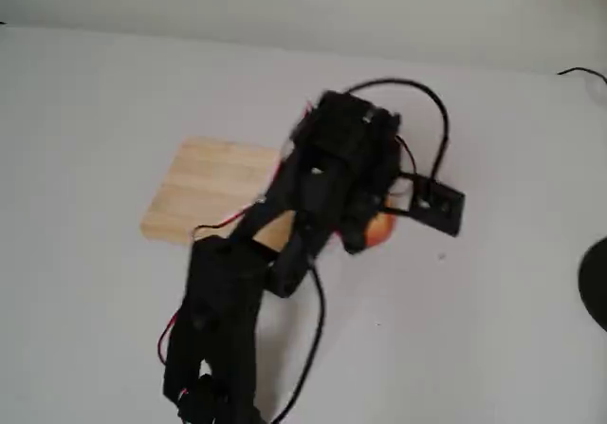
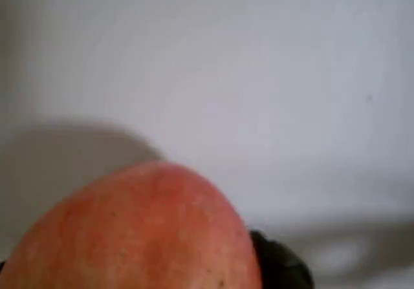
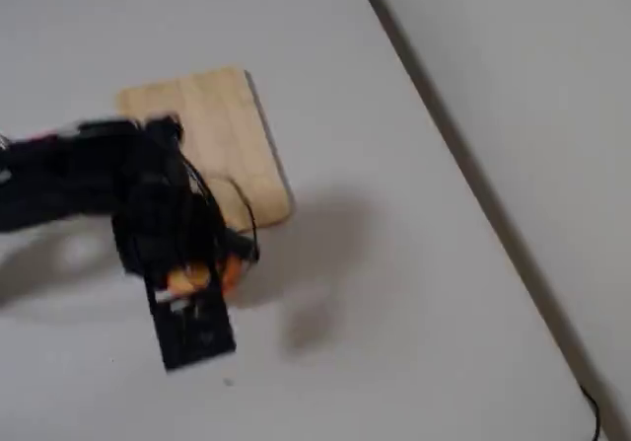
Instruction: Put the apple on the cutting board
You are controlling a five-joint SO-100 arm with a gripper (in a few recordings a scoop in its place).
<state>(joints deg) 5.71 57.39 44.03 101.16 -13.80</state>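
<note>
White worktop (image 1: 95, 92), black arm's claw (image 1: 372, 223) closed around the red-orange apple (image 1: 379, 230), fruit held beside the bamboo cutting board (image 1: 204, 187) rather than over it, apple (image 2: 136, 231) looming large in wrist view.

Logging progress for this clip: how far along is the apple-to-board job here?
Done: the gripper seems to have the apple; the wrist view has it filling the lower frame with table behind. In hand: the apple appears raised off the table, beside the cutting board, not over it. Left: carry it over the board and set it down.
</note>
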